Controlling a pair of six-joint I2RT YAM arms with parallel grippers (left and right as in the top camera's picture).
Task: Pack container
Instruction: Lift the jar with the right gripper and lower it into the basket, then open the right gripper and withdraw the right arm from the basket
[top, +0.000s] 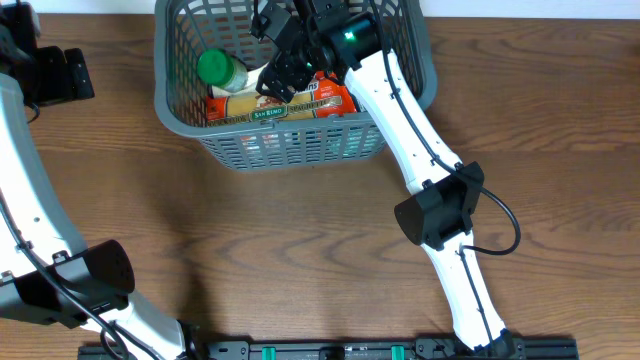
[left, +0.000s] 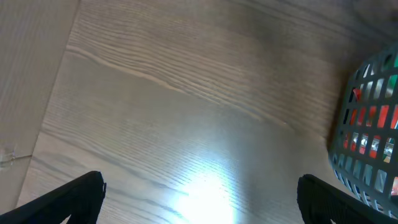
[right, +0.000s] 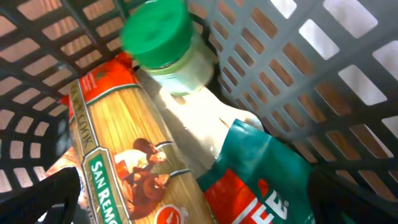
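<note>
The container, a dark grey lattice basket (top: 400, 120), stands at the table's far middle. It holds a jar with a green lid (top: 215, 68), a San Remo pasta packet (top: 265, 112) and a red and teal bag (top: 335, 98). My right gripper (top: 283, 72) is inside the basket, open, just above the items. In the right wrist view its fingers (right: 199, 186) straddle the pasta packet (right: 124, 143) and the bag (right: 261, 180), with the jar (right: 165, 43) beyond them. My left gripper (top: 70, 75) is open and empty over bare table (left: 199, 186), left of the basket (left: 367, 130).
The wooden table (top: 300, 240) stretches in front of the basket. The right arm's white link (top: 410, 120) crosses over the basket's front right corner. The left arm (top: 30, 190) runs along the table's left edge.
</note>
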